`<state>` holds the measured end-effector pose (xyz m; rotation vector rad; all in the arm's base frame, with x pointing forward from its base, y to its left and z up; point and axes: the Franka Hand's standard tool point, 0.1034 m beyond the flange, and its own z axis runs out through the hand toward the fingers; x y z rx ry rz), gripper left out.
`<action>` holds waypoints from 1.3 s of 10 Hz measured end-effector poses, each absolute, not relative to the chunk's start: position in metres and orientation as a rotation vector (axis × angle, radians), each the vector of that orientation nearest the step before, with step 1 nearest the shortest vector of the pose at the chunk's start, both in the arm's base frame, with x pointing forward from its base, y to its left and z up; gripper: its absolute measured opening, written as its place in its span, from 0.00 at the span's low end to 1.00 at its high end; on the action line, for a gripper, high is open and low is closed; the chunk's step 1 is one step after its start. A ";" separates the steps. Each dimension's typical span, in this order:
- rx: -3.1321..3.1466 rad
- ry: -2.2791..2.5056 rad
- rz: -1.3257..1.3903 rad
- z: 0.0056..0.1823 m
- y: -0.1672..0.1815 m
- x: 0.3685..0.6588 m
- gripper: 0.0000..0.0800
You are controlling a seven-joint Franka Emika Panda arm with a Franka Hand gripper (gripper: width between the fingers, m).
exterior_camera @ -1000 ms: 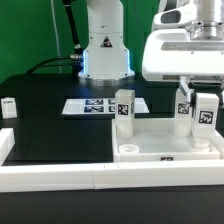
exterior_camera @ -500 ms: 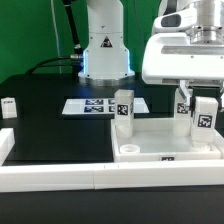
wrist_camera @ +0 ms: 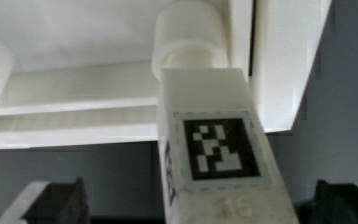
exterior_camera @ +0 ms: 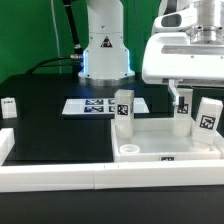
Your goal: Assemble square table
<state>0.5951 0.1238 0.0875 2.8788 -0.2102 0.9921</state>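
Legs crowd the working corner. One upright leg point(exterior_camera: 124, 108) stands at the far corner of the square table top point(exterior_camera: 160, 138) on the exterior view's left. A second upright leg point(exterior_camera: 184, 110) stands by the top's far edge, close to where the arm works. An open socket point(exterior_camera: 128, 150) shows at the top's near corner on the exterior view's left. A spare leg point(exterior_camera: 9, 107) lies well apart at the black worktop's point(exterior_camera: 50, 130) edge on the exterior view's left. The marker board point(exterior_camera: 95, 104) lies flat near the worktop's far edge, in front of the robot base point(exterior_camera: 105, 50). The long border wall point(exterior_camera: 50, 172) runs along the near edge.

The gripper point(wrist_camera: 194, 203) hangs over the top's end on the exterior view's right. Its jaws are spread wide and grip nothing. In the wrist view, open gaps show on both sides of the leaning leg point(wrist_camera: 211, 130) that stands between the dark fingers point(wrist_camera: 48, 200). In the exterior view one finger point(exterior_camera: 173, 92) shows just beside the second upright leg.

The leaning leg point(exterior_camera: 208, 115) stands on end, long axis near vertical, upper end tipped toward the exterior view's right. One tag faces the exterior camera and another faces the wrist camera. Its far end meets a round boss by the top's raised rim. Whether it is seated there cannot be told.
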 end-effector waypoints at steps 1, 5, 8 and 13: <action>2.879 -0.208 0.992 0.088 0.124 0.595 0.81; 2.877 -0.199 0.991 0.088 0.124 0.595 0.81; 2.901 -0.233 0.965 0.096 0.121 0.604 0.81; 3.174 -0.464 0.455 0.124 0.112 0.618 0.81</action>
